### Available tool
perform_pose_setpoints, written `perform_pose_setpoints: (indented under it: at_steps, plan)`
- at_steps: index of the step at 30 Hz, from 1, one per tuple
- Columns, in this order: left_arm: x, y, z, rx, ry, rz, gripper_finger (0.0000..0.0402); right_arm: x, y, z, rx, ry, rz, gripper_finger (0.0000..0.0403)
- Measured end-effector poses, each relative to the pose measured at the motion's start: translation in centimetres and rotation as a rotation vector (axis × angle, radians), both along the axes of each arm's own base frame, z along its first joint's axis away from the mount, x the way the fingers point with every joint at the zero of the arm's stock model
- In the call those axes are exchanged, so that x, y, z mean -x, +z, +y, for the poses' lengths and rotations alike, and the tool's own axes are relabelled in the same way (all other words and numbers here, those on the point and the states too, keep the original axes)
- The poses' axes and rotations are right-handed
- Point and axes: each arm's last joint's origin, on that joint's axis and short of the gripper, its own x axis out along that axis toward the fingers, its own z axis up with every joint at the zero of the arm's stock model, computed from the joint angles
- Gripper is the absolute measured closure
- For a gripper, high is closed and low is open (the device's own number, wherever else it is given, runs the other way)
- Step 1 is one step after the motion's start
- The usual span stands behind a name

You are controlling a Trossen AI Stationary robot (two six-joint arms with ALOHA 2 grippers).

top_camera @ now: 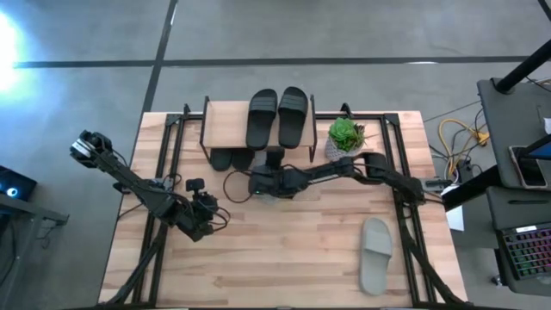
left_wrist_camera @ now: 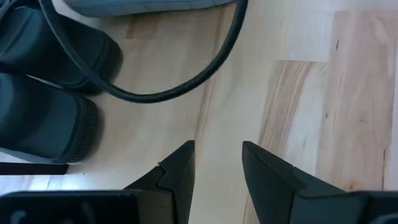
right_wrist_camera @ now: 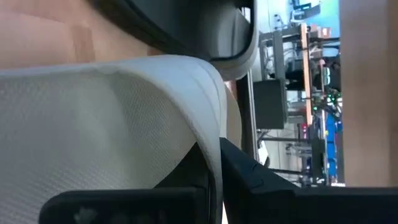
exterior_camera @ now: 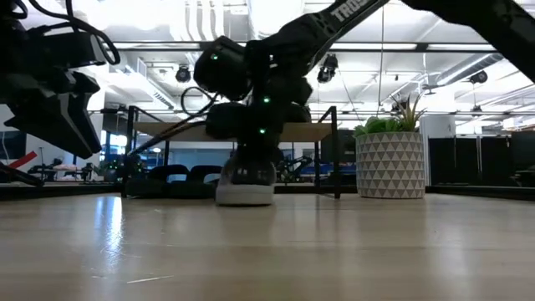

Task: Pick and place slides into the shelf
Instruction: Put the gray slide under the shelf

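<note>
The right gripper (right_wrist_camera: 214,180) is clamped on a grey slide's (right_wrist_camera: 112,118) strap, just before the shelf (top_camera: 231,120) at the bench's (top_camera: 284,250) far edge. The left gripper (left_wrist_camera: 217,177) hangs parted and empty near the left edge. Another grey slide (top_camera: 375,254) lies near the right edge.

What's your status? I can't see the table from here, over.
Right gripper shut on grey slide, at the shelf front. Left gripper open, empty, waiting left of centre. Second grey slide still out. Nothing blocking.
</note>
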Motion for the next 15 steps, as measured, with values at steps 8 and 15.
perform_pose_setpoints:
  at_steps: [8,15]
  plan:
    - [0.0,0.0,0.1,0.0,0.002,0.001,0.0283,-1.9,0.3,-1.2,0.021,-0.022,-0.009,0.039]
    - [0.0,-0.1,0.1,-0.001,0.002,0.002,0.0283,-0.6,1.2,-1.1,-0.102,-0.148,-0.015,0.0383]
